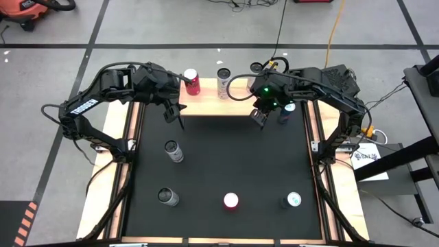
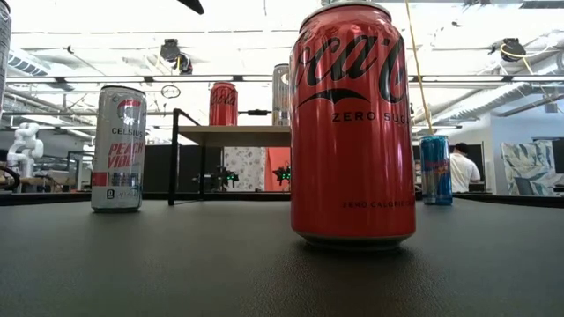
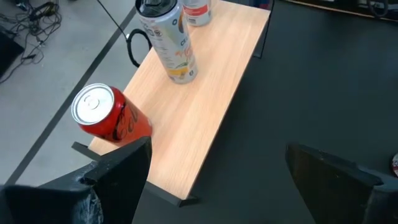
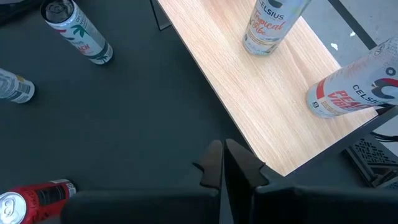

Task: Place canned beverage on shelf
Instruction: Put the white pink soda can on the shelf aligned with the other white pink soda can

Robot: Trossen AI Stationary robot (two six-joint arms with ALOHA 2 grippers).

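The shelf (image 1: 212, 105) stands at the mat's far edge, its light wood top on thin black legs. On it stand a red can (image 3: 112, 118), a white can (image 3: 169, 43) and a second white can (image 4: 348, 87). My left gripper (image 1: 174, 116) hovers open above the mat just in front of the shelf's left end, near the red can, with nothing between its fingers (image 3: 124, 171). My right gripper (image 4: 224, 165) is shut and empty, raised over the shelf's near edge toward its right end. More cans stand on the mat.
On the black mat (image 1: 226, 158) stand two pale cans (image 1: 173, 151) (image 1: 167, 197) at the left, a red can (image 1: 231, 201) at the near middle, a dark can (image 1: 293, 200) at the near right and a blue can (image 2: 435, 169) farther back. The mat's middle is bare.
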